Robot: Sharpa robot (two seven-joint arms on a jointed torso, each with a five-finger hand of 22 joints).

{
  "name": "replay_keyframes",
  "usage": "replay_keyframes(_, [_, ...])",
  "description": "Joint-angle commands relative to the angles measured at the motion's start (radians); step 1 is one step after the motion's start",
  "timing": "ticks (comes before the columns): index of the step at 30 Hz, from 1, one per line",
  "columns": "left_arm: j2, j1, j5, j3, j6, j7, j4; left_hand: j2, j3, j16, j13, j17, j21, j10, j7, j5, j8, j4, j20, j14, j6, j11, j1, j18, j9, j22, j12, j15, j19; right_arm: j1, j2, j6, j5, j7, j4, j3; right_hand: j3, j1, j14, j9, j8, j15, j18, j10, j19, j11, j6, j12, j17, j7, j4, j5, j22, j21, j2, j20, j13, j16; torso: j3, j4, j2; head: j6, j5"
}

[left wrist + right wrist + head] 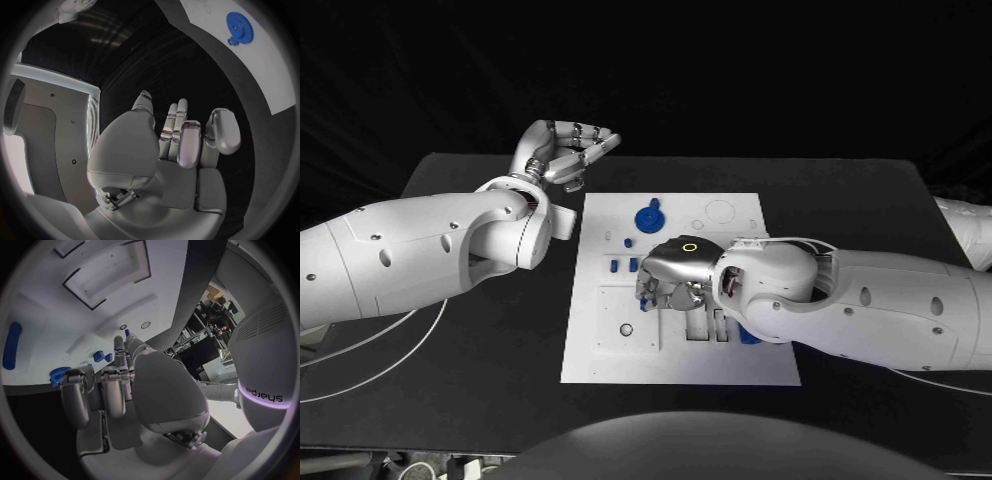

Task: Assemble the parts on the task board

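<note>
Your right hand held a small blue part, your left hand nothing: your curled right hand (672, 283) hovered mid-frame over the white task board (617, 350), its small blue plastic parts (623, 265) just left of the fingers (651, 291); your loosely curled left hand (564, 150) stood off-board, upper left.

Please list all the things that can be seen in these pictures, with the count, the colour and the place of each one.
Table: one, black, under everything.
Task board: one, white, middle of the table.
Gear: one, blue, far part of the board.
Small parts: several, blue, on the board beside the right hand; exact count unclear.
Left hand: one, silver, off the board's far left corner, holding nothing.
Right hand: one, silver, over the board's middle.
</note>
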Motion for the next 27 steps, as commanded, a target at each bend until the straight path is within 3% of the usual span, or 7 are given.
replay_keyframes(1, [0.001, 0.000, -0.007, 0.001, 0.012, 0.010, 0.003, 0.011, 0.007, -0.006, -0.001, 0.004, -0.005, -0.003, 0.001, 0.006, -0.004, 0.000, -0.003, 0.001, -0.006, 0.001, 0.001, 0.009, -0.002, 0.146, -0.005, 0.000, -0.001, -0.002, 0.002, 0.029, -0.015, 0.004, -0.002, 0.000, 0.005, -0.002, 0.104, 0.001, 0.002, 0.009, -0.014, -0.003, 0.107, 0.001, 0.008, -0.003, 0.263, 0.000, 0.002, 0.005, 0.263, 0.004, -0.010, 0.007, -0.001, 0.004, 0.0003, -0.0008, -0.001, 0.000, -0.001])
replay_keyframes(15, [0.000, 0.000, -0.007, 0.001, 0.015, 0.010, 0.001, 0.012, 0.007, -0.008, -0.001, 0.002, -0.006, -0.004, 0.001, 0.006, -0.005, 0.000, -0.003, -0.001, -0.007, 0.001, 0.002, 0.009, -0.002, 0.146, -0.005, 0.000, -0.001, -0.004, -0.001, 0.036, -0.034, -0.009, -0.005, 0.000, 0.005, -0.002, 0.104, 0.001, 0.002, 0.009, -0.014, -0.003, 0.107, 0.001, 0.008, -0.003, 0.263, 0.000, 0.002, 0.005, 0.263, 0.004, -0.010, 0.008, -0.001, 0.004, 0.0005, -0.0005, 0.000, 0.000, -0.007])
replay_keyframes(27, [-0.002, 0.000, -0.007, 0.001, 0.017, 0.010, 0.001, 0.012, 0.007, -0.008, -0.001, 0.002, -0.006, -0.004, 0.001, 0.006, -0.005, 0.000, -0.003, -0.001, -0.007, 0.001, 0.002, 0.009, -0.002, 0.146, -0.005, 0.000, -0.001, -0.004, 0.002, 0.035, -0.039, -0.013, -0.005, 0.000, 0.010, 0.000, 0.104, 0.000, 0.000, 0.011, -0.014, -0.005, 0.107, 0.003, 0.006, -0.003, 0.263, 0.002, 0.000, 0.007, 0.263, 0.004, -0.008, 0.009, -0.001, 0.004, 0.0000, 0.0008, -0.001, 0.000, -0.002])
